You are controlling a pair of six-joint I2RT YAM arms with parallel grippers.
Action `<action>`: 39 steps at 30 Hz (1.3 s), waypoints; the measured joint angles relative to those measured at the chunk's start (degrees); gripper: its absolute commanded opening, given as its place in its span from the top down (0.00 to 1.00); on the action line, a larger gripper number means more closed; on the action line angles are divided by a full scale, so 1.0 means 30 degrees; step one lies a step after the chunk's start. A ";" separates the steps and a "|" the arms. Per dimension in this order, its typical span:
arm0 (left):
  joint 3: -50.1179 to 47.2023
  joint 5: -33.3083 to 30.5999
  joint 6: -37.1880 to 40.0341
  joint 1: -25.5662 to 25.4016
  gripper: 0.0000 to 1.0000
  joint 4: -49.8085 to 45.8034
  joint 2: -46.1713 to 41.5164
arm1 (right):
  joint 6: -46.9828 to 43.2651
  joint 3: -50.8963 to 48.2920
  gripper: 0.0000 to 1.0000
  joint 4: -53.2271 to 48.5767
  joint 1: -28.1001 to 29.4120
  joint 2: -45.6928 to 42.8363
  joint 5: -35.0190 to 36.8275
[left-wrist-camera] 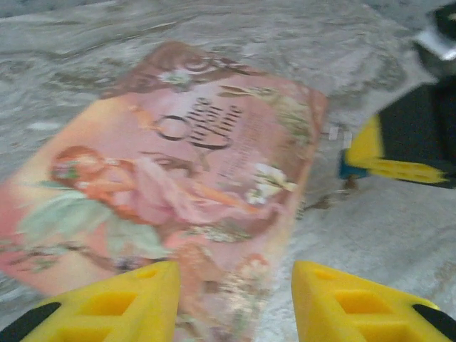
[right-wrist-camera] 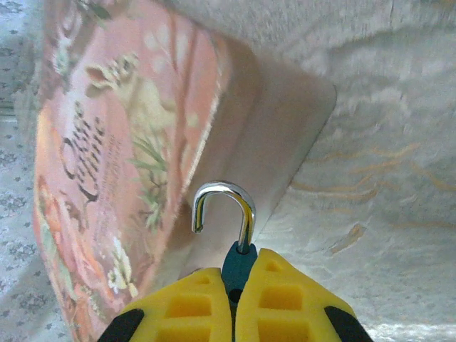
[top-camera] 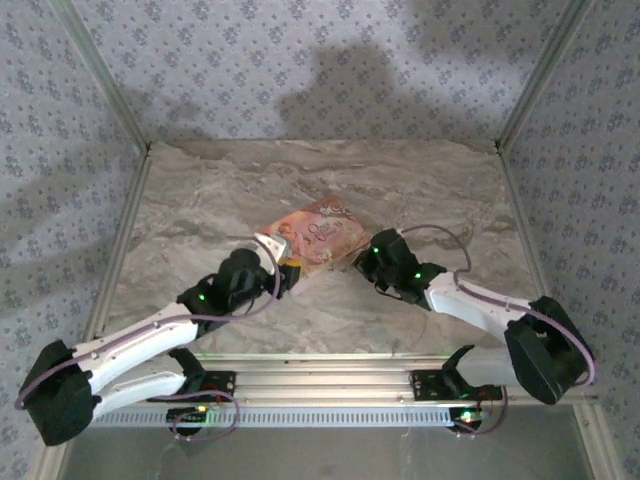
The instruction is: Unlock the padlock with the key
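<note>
Clamps the padlock (right-wrist-camera: 236, 269) at the bottom centre of the right wrist view, with the right jaws shut tight on its dark teal body between the right pads (right-wrist-camera: 192, 303), so that only the upper end of the teal shows. Seems held this way to steady so small a lock off the counter (right-wrist-camera: 399, 128) and to present it clear of the flat pink patterned box (right-wrist-camera: 107, 157), which lies just behind and to the left.

Stands with its long axis running up the frame, in line with the jaws: silver shackle (right-wrist-camera: 222, 187) uppermost, pointing away from the wrist toward the box's near edge, body end buried downward in the pads. Curls over to the left and ends in the air, free of the body, so looks sprung open — a judgement from the hook shape alone, with most of the body hidden. Hides the keyhole face; cannot tell which way that points.

Hovers above the lower part of the box in the left wrist view, with the left jaws spread wide — left pads (left-wrist-camera: 128, 303) at the bottom edge, well apart, nothing between them. Probably stands ready there to work on the lock from the opposite side. Catches, at the right middle of that frame, a pad of the right jaws with a trace of teal at its tip, just beyond the box's corner.
</note>
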 measured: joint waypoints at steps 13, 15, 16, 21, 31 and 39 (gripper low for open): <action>0.3322 0.2018 -0.0976 0.5399 0.27 -0.5799 0.0503 | -1.1387 0.4656 1.00 -1.0054 -0.9041 0.0597 -0.7373; 0.3767 0.2346 -0.0969 0.6098 0.27 -0.6433 0.1013 | -1.2837 0.5238 1.00 -1.0950 -1.0040 0.1676 -0.7730; 0.3949 0.2506 -0.0962 0.6470 0.26 -0.6696 0.1282 | -1.3653 0.5610 1.00 -1.1358 -1.0316 0.2419 -0.7861; 0.4080 0.3140 -0.0889 0.7708 0.25 -0.7650 0.1727 | -1.6670 0.7606 1.00 -1.2043 -1.0557 0.6397 -0.8131; 0.3220 0.3497 -0.0918 0.8699 0.25 -0.7934 0.1202 | -1.9132 0.9471 0.84 -1.2437 -1.0601 0.9857 -0.7898; 0.3162 0.3308 -0.0896 0.9129 0.24 -0.8298 0.1158 | -2.0334 1.1329 0.43 -1.3952 -1.0601 0.9661 -0.6812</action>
